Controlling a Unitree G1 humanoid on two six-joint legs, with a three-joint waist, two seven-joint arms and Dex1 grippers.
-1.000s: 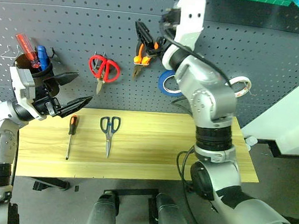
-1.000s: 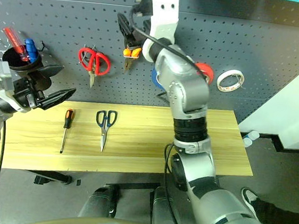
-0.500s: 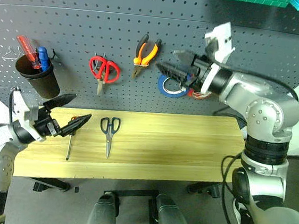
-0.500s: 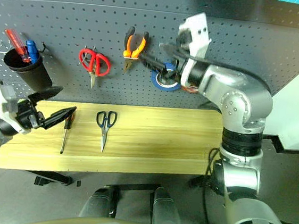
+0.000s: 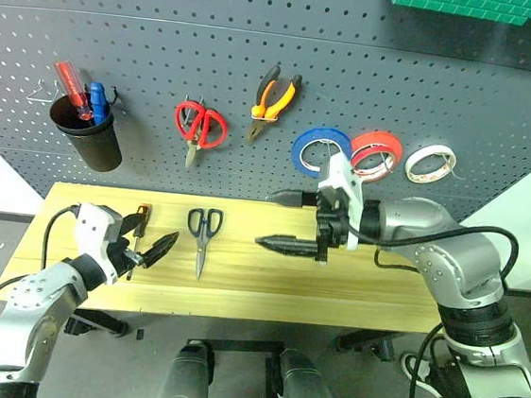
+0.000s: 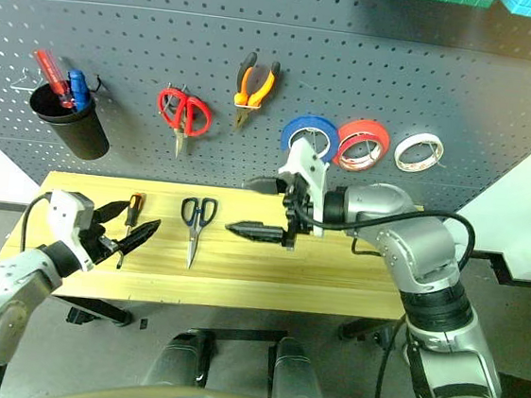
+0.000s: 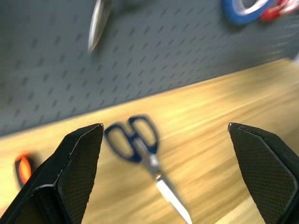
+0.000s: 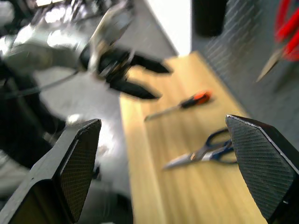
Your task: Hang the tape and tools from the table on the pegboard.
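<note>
Scissors (image 5: 203, 230) and screwdriver (image 5: 135, 228) lie near the table's (image 5: 369, 295) left end, between the wide-open, empty left gripper (image 5: 151, 247) and right gripper (image 5: 282, 222).

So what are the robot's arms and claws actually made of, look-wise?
Both arms are rounded silver-grey metal segments joined by black rings, with black cables looping alongside. Each wrist carries a white block. The left gripper and right gripper each have two black, tapering, pointed fingers, whose inner pads have a fine cross-hatched texture.
</note>
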